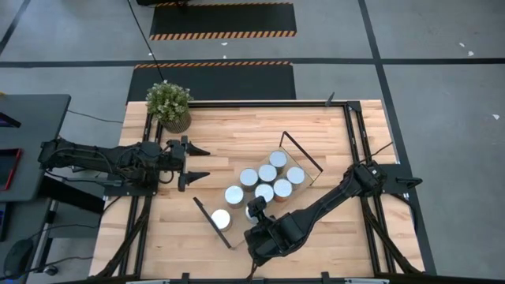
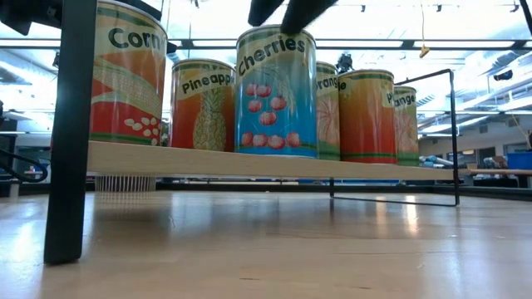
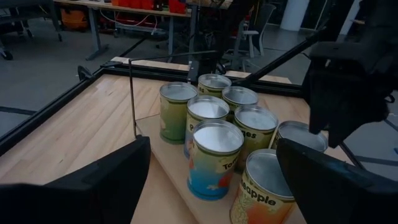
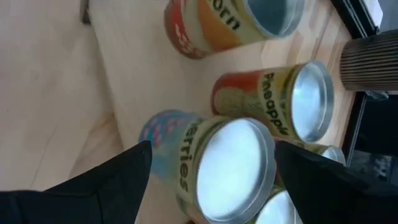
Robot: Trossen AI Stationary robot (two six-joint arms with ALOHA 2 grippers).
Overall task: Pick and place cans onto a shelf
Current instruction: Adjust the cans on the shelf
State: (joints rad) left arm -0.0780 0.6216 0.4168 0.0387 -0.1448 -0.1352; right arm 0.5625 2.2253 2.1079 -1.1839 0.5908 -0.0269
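Hovering directly above the Cherries can (image 4: 205, 162), the right hand (image 1: 254, 211) has its fingers spread at either side, not clenched. All cans stand on the shelf (image 1: 207, 211). The left hand (image 1: 196, 162) waits released over bare surface (image 1: 237, 130).

Overhead, table-level, two wrist views; shared cans (image 1: 264, 192)

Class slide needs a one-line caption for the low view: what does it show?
Labelled cans, cherries in front, stand on the shelf with the right gripper just above the cherries can.
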